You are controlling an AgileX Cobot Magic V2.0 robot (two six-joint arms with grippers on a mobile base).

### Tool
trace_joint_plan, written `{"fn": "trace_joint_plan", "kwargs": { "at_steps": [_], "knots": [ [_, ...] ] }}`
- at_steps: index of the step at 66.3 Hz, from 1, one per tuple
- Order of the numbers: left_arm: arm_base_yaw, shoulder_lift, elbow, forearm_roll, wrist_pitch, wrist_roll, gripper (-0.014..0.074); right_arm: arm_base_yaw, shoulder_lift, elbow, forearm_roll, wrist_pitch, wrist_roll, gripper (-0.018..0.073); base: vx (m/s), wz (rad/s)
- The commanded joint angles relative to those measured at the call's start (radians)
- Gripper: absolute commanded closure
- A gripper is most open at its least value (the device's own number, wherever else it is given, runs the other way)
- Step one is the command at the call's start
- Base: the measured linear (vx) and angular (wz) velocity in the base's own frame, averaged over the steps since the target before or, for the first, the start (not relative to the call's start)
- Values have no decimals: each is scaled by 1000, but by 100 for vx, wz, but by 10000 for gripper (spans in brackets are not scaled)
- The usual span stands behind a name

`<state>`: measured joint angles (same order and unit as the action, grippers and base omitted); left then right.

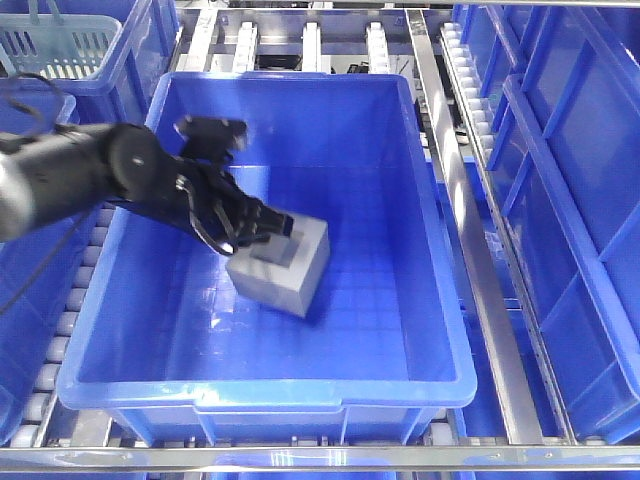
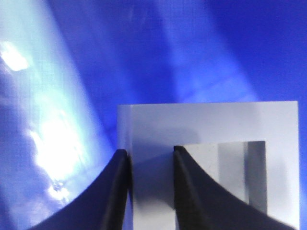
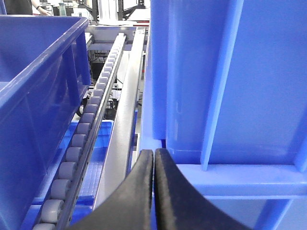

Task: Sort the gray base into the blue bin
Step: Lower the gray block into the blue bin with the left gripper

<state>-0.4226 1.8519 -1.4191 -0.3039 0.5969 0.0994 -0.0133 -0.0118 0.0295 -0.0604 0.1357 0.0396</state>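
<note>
My left end effector point(image 2: 149, 184) is clamped on one wall of the gray base point(image 1: 283, 265): in the left wrist view one finger sits outside the cube's left side and the other reaches into the square recess point(image 2: 225, 170), so the wall between them is pinched. From the front view, the base sits low inside the blue bin point(image 1: 430, 250), a little left of the middle of its floor; it looks to be still above the bottom, though I cannot tell for sure how far. The black left arm point(image 1: 90, 175) comes in over the bin's left wall.

My right end effector point(image 3: 154, 191) is clenched on nothing, its fingers pressed together, parked outside the bin near a roller rail point(image 3: 84, 139) and the side of a neighbouring blue tote point(image 3: 230, 81).

I judge the step in hand to be lowering the held base into the bin, with the release to follow. To do it well I would confirm the cube is seated flat on the floor before parting the fingers, open only enough to free the pinched wall, then lift straight up so the inner finger clears the recess without dragging or tipping the cube, keeping the arm off the bin's rim.
</note>
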Motion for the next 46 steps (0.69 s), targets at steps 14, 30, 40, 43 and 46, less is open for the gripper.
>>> {"fn": "trace_joint_plan", "kwargs": {
  "at_steps": [14, 30, 40, 43, 46],
  "knots": [
    [1, 5, -38, -20, -37, -8, 409, -4, -12, 15, -6, -78, -6, 568, 0, 0],
    [1, 8, -38, -21, -27, -7, 271, -4, -12, 15, -6, -78, -6, 568, 0, 0],
    [1, 6, -38, -20, -26, -6, 220, -4, -12, 15, -6, -78, -6, 568, 0, 0],
    [1, 3, -38, -20, -25, -5, 214, -4, -12, 15, -6, -78, -6, 568, 0, 0],
    [1, -5, -38, -19, -23, -4, 215, -4, -12, 15, -6, -78, -6, 568, 0, 0]
  ]
}}
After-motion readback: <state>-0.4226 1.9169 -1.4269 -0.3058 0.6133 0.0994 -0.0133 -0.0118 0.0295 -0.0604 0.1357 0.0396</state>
